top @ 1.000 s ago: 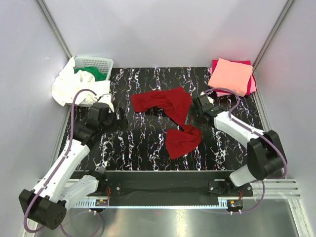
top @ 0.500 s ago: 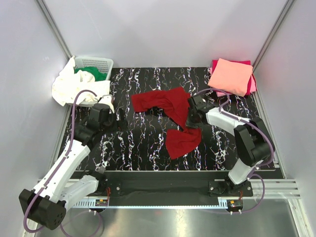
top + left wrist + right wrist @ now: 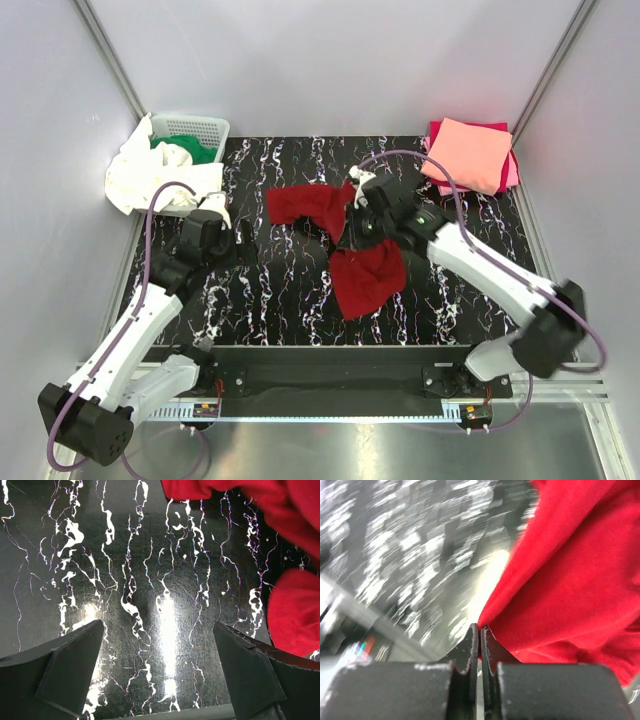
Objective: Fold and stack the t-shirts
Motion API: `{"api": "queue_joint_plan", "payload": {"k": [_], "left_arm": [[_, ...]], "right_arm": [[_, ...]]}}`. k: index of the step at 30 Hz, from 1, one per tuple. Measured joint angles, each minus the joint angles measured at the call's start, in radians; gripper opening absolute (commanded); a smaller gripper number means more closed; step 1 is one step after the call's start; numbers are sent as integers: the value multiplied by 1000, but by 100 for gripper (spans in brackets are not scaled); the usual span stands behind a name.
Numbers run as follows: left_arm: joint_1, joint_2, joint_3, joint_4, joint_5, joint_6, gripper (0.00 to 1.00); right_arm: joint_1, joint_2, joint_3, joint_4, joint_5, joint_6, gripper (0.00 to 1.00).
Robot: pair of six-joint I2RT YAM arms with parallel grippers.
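Dark red t-shirt (image 3: 368, 282) | right gripper (image 3: 479, 631) pinching its edge | left gripper (image 3: 157, 627) spread, left of shirt | risk: thin pinch slips, cloth bunches

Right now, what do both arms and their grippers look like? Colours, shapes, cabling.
Left arm and right arm: white rounded link shells with black cylindrical joints and wrists. A loose mauve left cable and right cable loop outside each arm. Left gripper and right gripper: matte black, two flat wedge-shaped fingers each.

Pale grey walls (image 3: 330, 60), black marbled tabletop (image 3: 280, 290)
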Motion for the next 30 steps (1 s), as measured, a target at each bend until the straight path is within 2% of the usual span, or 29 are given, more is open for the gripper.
{"api": "queue_joint_plan", "payload": {"k": [1, 5, 6, 11, 17, 28, 30], "left_arm": [[0, 0, 0, 0, 0, 0, 99], [0, 0, 0, 2, 2, -5, 99], [0, 0, 0, 3, 3, -8, 99], [0, 5, -8, 34, 21, -41, 99], [-3, 35, -100, 94, 76, -113, 96], [-118, 113, -154, 203, 120, -200, 95], [-149, 135, -168, 232, 129, -215, 95]], "right_arm": [[34, -62, -11, -13, -29, -2, 42], [64, -274, -146, -56, -89, 23, 66], [63, -314, -202, -74, -81, 46, 68], [62, -405, -431, -208, -11, 145, 71], [63, -467, -463, -249, 27, 225, 71], [105, -227, -471, -145, -16, 262, 70], [111, -172, -468, -121, -22, 262, 66]]}}
